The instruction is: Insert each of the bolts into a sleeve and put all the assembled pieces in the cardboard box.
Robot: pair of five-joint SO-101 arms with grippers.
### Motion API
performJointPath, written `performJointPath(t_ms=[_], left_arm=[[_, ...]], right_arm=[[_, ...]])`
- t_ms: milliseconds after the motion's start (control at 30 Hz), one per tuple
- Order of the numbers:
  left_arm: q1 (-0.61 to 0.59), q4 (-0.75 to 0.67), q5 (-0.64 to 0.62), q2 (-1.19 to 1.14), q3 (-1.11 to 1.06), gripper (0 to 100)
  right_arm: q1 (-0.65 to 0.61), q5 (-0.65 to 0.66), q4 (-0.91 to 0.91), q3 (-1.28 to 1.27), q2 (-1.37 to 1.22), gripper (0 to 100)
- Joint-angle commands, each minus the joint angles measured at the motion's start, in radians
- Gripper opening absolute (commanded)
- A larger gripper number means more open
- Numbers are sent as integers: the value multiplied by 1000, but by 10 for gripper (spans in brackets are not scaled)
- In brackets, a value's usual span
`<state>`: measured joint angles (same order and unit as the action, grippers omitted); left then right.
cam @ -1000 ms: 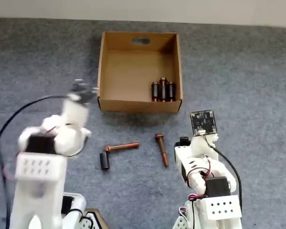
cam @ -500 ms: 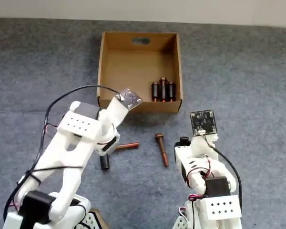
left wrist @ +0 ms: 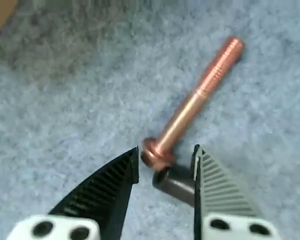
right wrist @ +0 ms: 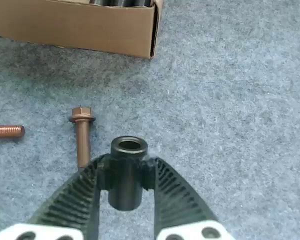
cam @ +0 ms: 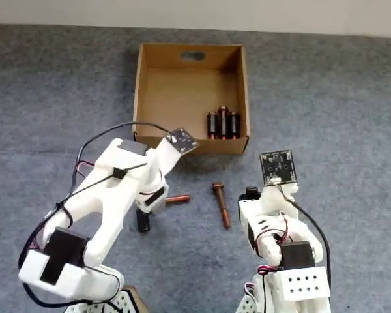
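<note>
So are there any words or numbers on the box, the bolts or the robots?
No text can be read.
Brown cardboard box: plain walls.
Copper-coloured metal bolts: no marks visible.
Black cylindrical sleeve: no marks visible.
Small dark circuit board on an arm: any print too small to read.

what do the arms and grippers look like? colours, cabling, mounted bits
The left arm and right arm are white plastic shells with black servos, black cables and red wires. Each wrist carries a camera board. The left gripper and right gripper have black ribbed triangular fingers on white mounts.
</note>
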<state>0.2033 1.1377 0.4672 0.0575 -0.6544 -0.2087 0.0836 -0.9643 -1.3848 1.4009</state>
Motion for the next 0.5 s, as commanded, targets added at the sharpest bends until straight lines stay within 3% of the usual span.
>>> performJointPath(t_ms=[0, 233, 467], left_arm=[[7, -48, 3, -18, 42, 182], [-76, -164, 3, -58, 44, 181], [-128, -169, 2, -51, 76, 181]], right_arm=[[-2, -6, 12, 8, 15, 5], [-2, -6, 12, 8, 15, 5], [-2, -2, 12, 8, 15, 5]])
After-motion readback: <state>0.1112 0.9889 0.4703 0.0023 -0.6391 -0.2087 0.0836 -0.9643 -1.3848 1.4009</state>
